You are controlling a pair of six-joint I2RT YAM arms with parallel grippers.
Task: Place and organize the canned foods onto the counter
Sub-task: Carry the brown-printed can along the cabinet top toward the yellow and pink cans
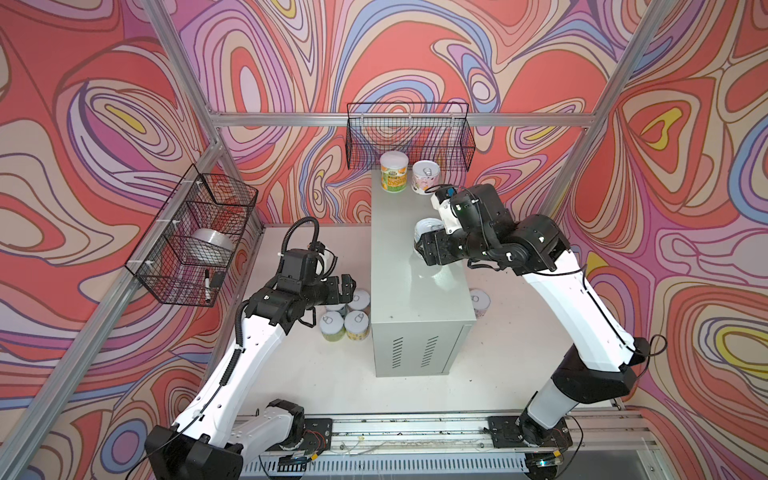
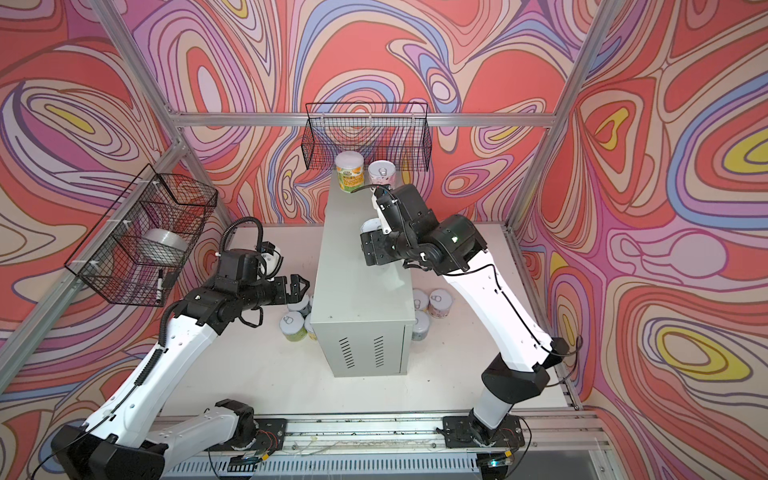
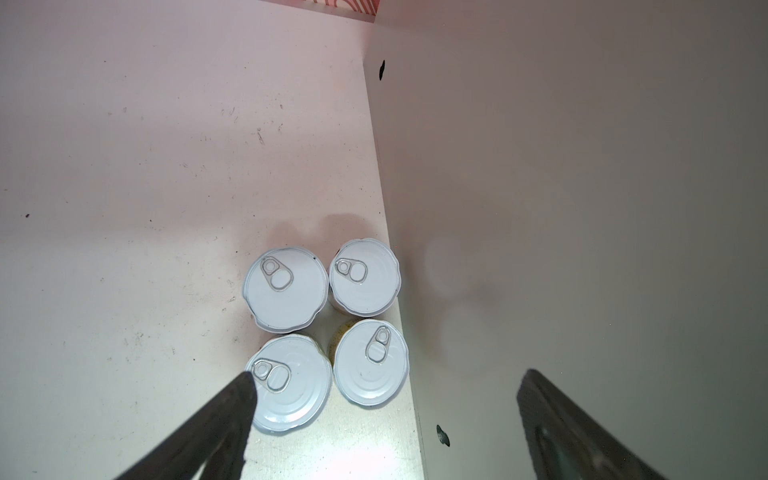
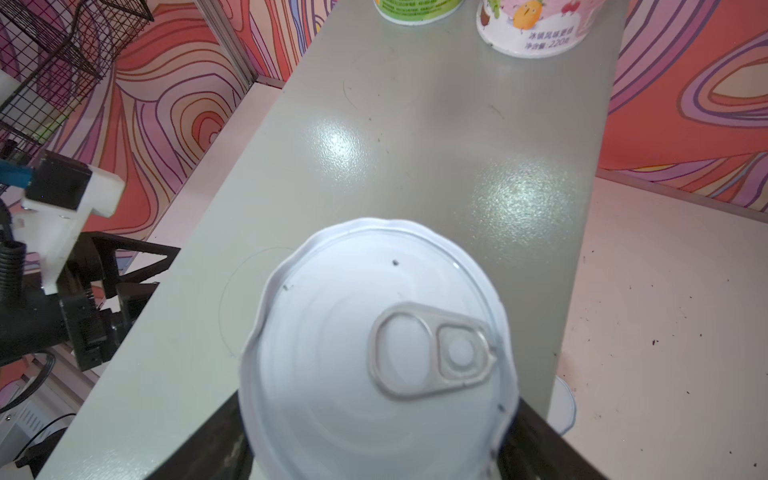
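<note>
The grey counter [image 1: 395,266] [image 2: 340,266] stands on the white tabletop [image 1: 316,374], and three of the canned foods are up on its glossy top. At the far left corner of that top a yellow-and-green can [image 1: 393,172] [image 2: 350,172] stands upright. A pink can [image 1: 426,176] [image 2: 383,172] is just beside it at the far right corner, and the right wrist view shows only the lower labels of both. A third can [image 1: 428,230] [image 4: 378,345], pull-tab lid up, is nearer the right long edge of the top and well apart from those two. It sits between the fingers of the right gripper [image 1: 422,246] [image 4: 378,419]. The jaws stand wide, one on each side of the can and close against it. The lid hides the contact, so I cannot tell whether they clamp it or whether its base rests on the top. The left gripper [image 1: 348,286] [image 3: 386,376] is spread wide and holds nothing. It hovers over four cans [image 3: 371,361] packed two by two on the tabletop, one pair just beside the counter's left wall near its front corner. In a top view another three cans [image 2: 440,303] stand on the tabletop along the counter's right wall. A silver roll [image 1: 212,249] lies in the wire basket [image 1: 158,291] at the left.
</note>
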